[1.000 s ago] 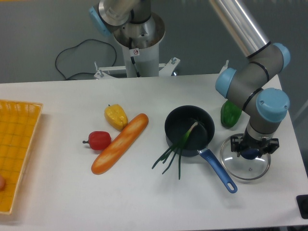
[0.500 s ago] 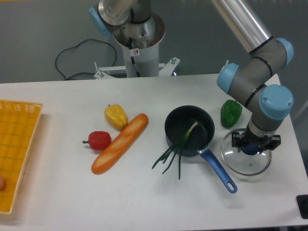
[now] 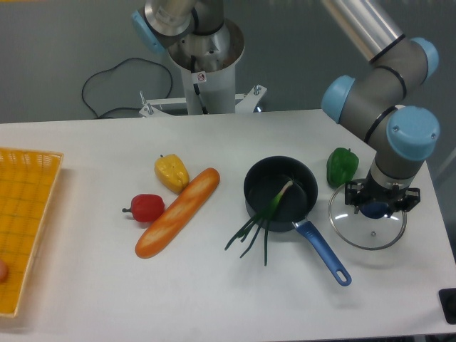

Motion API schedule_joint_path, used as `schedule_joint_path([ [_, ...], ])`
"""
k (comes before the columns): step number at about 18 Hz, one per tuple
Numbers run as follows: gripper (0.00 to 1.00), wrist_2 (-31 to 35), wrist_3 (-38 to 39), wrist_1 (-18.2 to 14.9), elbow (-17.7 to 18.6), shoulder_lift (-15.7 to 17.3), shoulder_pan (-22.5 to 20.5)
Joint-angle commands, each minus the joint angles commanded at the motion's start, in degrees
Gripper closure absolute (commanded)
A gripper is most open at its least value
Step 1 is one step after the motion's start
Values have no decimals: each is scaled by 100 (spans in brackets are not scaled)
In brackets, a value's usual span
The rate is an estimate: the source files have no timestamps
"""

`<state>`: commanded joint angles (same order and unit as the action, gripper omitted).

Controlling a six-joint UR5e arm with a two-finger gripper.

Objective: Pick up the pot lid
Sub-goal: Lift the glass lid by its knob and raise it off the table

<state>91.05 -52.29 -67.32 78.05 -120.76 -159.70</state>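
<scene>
My closed hand is gripping the pot lid, seemingly just above the table. Only clear lifting is remaining.

The arm has smooth, rounded grey tubes and housings, with black rings at its joints.

We see a big, pale table with a long, straight back edge. Past it is a plain, pale surface, and we can't tell if it is floor or wall. A thin black cord curls there. On our left, a yellow box is cut off. The light looks soft.
</scene>
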Motion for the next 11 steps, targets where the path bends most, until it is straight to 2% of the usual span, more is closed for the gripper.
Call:
schedule_joint_path([
  [7,41,-123,9,-299,18,220,44],
  [11,41,-299,9,-352,131,395,44],
])
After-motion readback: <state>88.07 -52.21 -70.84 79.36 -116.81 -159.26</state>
